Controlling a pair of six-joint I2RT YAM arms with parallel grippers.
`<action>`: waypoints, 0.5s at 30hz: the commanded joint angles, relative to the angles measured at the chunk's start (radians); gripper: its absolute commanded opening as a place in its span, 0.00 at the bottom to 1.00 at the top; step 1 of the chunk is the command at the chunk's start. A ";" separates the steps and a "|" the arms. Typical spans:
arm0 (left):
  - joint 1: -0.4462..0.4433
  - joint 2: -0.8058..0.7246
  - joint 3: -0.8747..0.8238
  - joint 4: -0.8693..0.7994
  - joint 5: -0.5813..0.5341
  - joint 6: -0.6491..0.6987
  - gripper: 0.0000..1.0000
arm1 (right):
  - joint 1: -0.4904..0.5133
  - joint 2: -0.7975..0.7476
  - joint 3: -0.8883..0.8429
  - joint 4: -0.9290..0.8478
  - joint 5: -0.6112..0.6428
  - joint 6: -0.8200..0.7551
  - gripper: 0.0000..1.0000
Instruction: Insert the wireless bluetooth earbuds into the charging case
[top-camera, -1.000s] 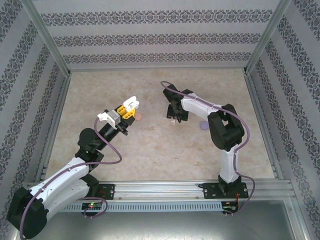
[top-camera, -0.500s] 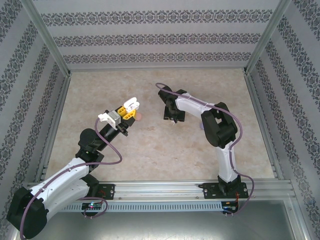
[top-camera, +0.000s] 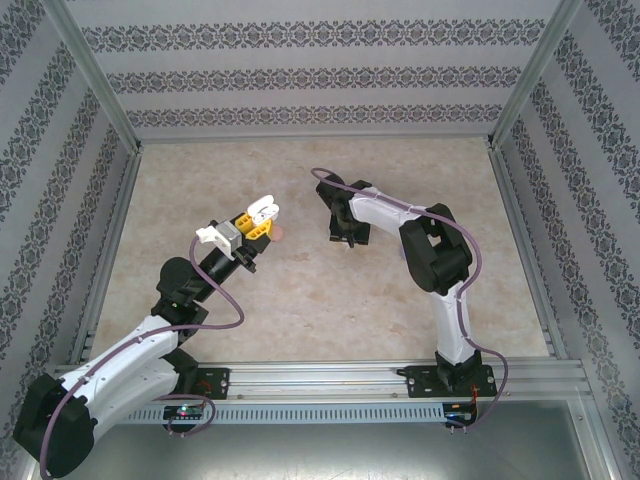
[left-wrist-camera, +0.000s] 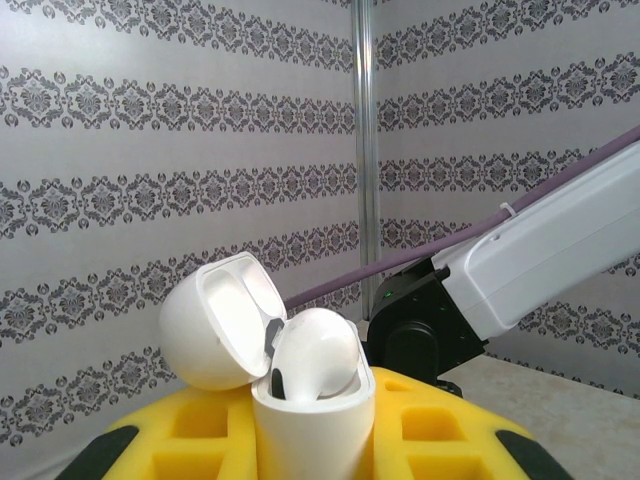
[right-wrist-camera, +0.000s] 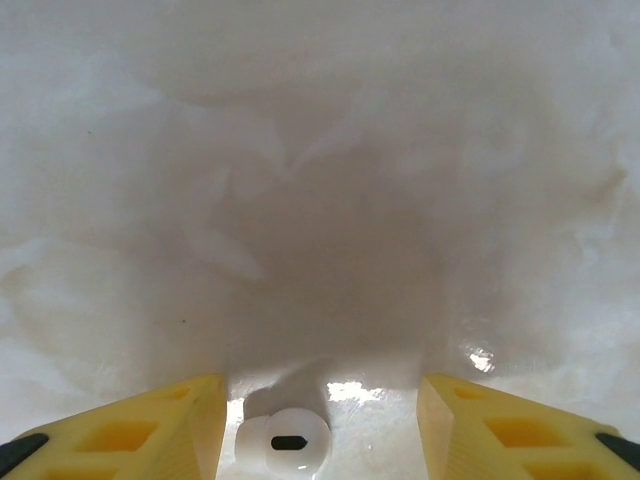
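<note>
Because the white earbud (right-wrist-camera: 287, 442), lying on the table (right-wrist-camera: 320, 180) at bottom centre between the spread fingers of the right gripper (right-wrist-camera: 320, 425), looks light, rigid and slippery, grip its bulb squarely; the left gripper (top-camera: 262, 212) clamps the open charging case (left-wrist-camera: 305, 420).

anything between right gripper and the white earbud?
Nothing visible. The earbud lies on the bare table, directly in the gap of the open right gripper.
</note>
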 joint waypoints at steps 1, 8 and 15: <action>-0.009 0.000 -0.005 0.057 0.022 -0.018 0.00 | 0.016 0.017 0.015 -0.021 0.018 0.015 0.53; -0.010 0.003 -0.003 0.057 0.022 -0.021 0.00 | 0.020 0.016 0.003 -0.015 0.018 0.020 0.49; -0.009 0.004 -0.004 0.057 0.021 -0.024 0.00 | 0.020 0.016 -0.012 -0.006 0.018 0.022 0.43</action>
